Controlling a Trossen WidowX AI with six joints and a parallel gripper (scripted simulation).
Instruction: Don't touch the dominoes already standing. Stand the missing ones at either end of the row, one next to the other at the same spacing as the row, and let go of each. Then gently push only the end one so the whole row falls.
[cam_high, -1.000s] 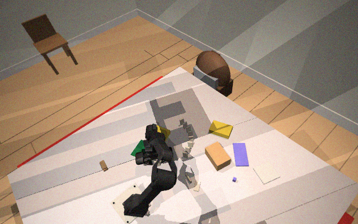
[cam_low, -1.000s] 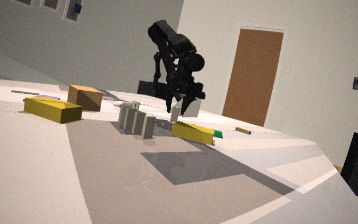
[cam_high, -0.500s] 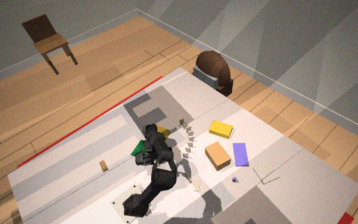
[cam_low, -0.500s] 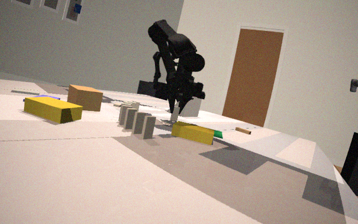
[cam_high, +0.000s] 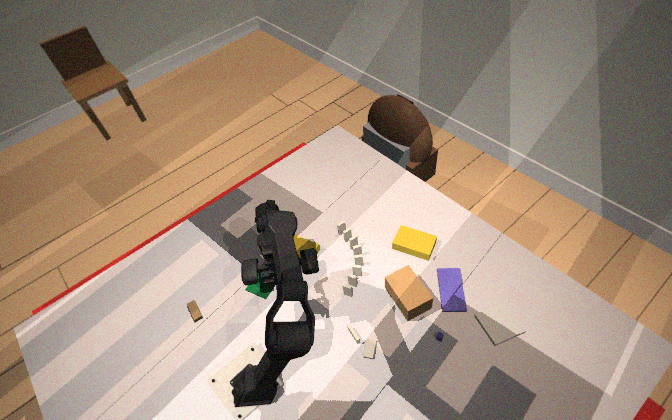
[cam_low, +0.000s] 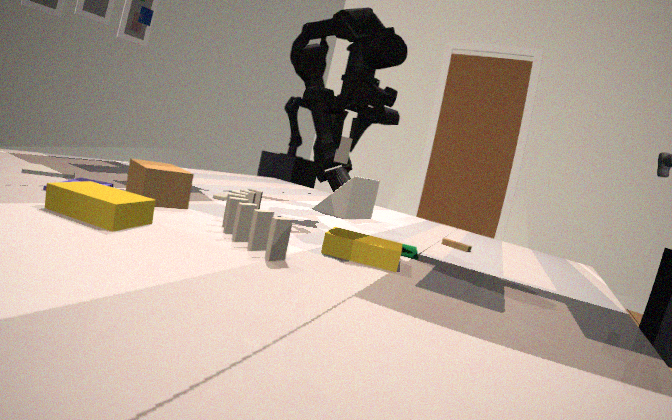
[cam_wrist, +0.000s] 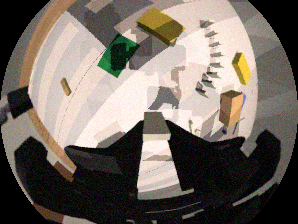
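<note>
My gripper is shut on a pale domino. It holds the domino upright above the table, left of the standing row in the top view, where the arm hides the fingertips. Several pale dominoes stand in a curved row, one of its middle ones being near the bend. The row's far-end domino and its near-end domino stand upright. Two pale dominoes, one narrow-looking and one broad-looking, lie flat nearer the arm's base.
A yellow block, an orange block and a purple slab lie right of the row. Another yellow block and a green piece lie left. A grey wedge stands near the arm.
</note>
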